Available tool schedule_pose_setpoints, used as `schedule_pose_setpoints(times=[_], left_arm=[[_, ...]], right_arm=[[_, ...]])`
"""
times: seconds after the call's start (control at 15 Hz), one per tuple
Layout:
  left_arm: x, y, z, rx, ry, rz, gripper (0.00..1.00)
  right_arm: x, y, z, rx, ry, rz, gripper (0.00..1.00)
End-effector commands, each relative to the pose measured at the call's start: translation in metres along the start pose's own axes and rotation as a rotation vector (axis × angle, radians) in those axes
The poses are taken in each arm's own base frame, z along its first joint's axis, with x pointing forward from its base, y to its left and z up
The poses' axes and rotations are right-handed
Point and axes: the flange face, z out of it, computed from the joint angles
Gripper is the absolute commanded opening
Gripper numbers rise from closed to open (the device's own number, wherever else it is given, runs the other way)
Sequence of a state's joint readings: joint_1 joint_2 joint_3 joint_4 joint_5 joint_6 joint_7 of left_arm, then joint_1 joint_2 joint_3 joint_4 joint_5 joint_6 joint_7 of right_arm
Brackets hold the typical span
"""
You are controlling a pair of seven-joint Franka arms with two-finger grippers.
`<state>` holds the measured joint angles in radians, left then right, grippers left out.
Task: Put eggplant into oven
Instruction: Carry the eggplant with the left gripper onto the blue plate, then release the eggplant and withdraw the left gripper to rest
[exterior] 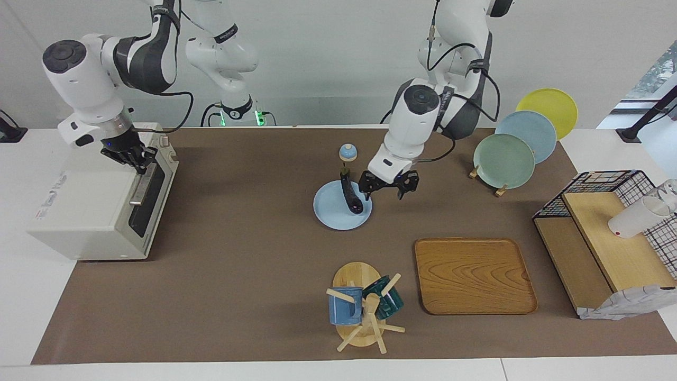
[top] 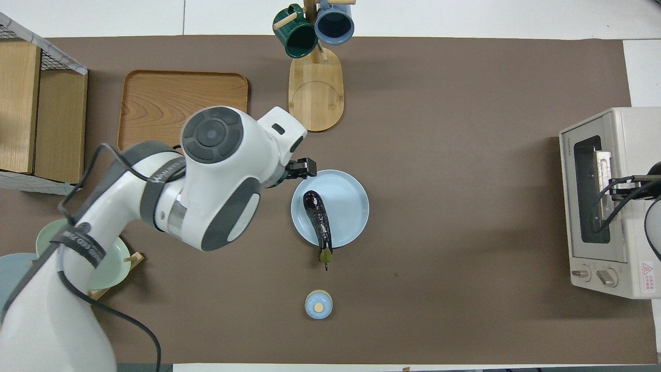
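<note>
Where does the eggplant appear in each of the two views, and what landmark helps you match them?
Facing view: the eggplant lies mid-picture, on the pale blue plate.
Overhead view: the eggplant lies mid-picture, on that plate.
Shared landmark: the small blue lid by its stem.

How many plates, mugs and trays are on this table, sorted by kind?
Plates: 4 (pale blue under eggplant, green, blue, yellow)
Mugs: 4 (blue, dark green, two on the shelf)
Trays: 1 (wooden)
Total: 9
</note>
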<state>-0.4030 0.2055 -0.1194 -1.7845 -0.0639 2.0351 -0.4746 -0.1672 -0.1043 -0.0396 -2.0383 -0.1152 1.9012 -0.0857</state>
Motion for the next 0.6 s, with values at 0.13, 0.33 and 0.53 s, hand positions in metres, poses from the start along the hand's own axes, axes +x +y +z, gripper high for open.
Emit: schedule_pose_setpoints(times=[0.13, 0.33, 0.53], left_arm=[[0.031, -0.109, -0.07, 0.017, -0.021, 0.004, 1.0], [0.026, -0.155, -0.107, 0.047, -0.017, -0.015, 1.0], [0.01, -0.179, -0.135, 0.063, -0.036, -0.053, 1.0]], right_arm=[[0.001, 0.003, 0.014, -0.015, 0.014, 0.018, 0.0], [0.002, 0.002, 0.018, -0.013, 0.007, 0.016, 0.0], [0.003, 0.001, 0.026, -0.01, -0.008, 0.012, 0.0]])
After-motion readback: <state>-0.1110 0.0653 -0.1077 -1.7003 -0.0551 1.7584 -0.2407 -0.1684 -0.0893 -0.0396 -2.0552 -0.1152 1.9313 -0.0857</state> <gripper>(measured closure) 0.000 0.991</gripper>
